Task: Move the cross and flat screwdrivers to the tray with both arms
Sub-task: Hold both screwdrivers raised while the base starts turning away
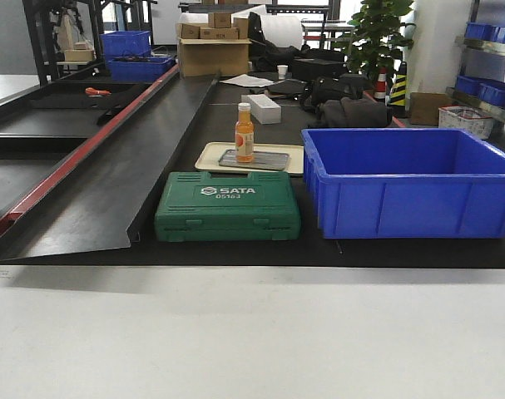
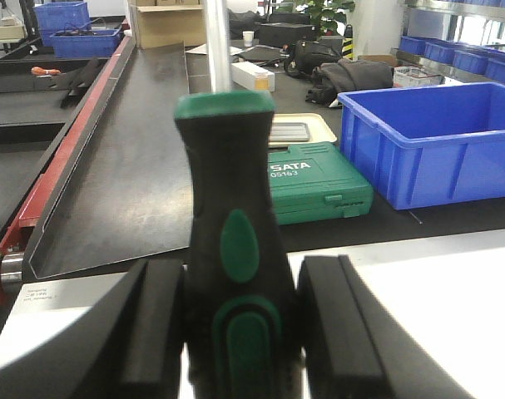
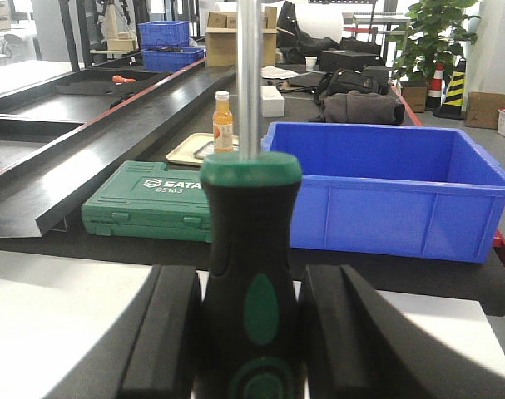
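Note:
In the left wrist view, a screwdriver (image 2: 232, 183) with a black-and-green handle stands upright between my black fingers (image 2: 156, 332). My left gripper (image 2: 240, 337) is shut on its handle, and the metal shaft runs out of the top of the frame. In the right wrist view a like screwdriver (image 3: 250, 216) stands the same way, with my right gripper (image 3: 250, 337) shut on it. Both tips are out of frame, so I cannot tell cross from flat. The tray is in view. The front view shows neither arms nor screwdrivers.
Beyond the white tabletop (image 1: 252, 332) lie a green SATA tool case (image 1: 227, 206) and a big blue bin (image 1: 410, 183). Behind the case, a cream tray (image 1: 209, 158) carries a small thin grey tray (image 1: 267, 161) and an orange bottle (image 1: 245, 133). A black sloped ramp (image 1: 127, 166) runs along the left.

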`<state>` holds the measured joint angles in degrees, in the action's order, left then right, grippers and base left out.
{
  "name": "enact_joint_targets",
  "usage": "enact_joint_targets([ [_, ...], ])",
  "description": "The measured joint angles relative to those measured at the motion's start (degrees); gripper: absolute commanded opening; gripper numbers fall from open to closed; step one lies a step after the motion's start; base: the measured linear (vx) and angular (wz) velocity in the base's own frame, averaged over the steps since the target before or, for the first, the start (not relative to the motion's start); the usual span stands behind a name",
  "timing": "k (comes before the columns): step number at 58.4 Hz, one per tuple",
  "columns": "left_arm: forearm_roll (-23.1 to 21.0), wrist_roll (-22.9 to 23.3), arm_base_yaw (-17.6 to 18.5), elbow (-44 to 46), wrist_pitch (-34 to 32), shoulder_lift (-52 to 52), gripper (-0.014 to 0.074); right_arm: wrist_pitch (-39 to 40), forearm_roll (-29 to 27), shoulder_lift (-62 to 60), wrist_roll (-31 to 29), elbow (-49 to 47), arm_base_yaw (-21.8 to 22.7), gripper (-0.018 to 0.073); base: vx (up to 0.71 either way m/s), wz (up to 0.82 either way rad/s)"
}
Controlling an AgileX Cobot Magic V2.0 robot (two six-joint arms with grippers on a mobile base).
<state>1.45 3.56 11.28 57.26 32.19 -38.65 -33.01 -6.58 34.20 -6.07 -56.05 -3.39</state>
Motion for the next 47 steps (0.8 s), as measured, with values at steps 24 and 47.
enact_joint_targets([
  [24,0.0,0.0,0.0,0.0,0.0,0.0,0.0003,0.0,0.0,0.0,0.0,0.0,0.0,-0.0008,0.00,0.00],
  [47,0.0,0.0,0.0,0.0,0.0,0.0,0.0003,-0.1,0.0,0.0,0.0,0.0,0.0,-0.0008,-0.09,0.00],
])
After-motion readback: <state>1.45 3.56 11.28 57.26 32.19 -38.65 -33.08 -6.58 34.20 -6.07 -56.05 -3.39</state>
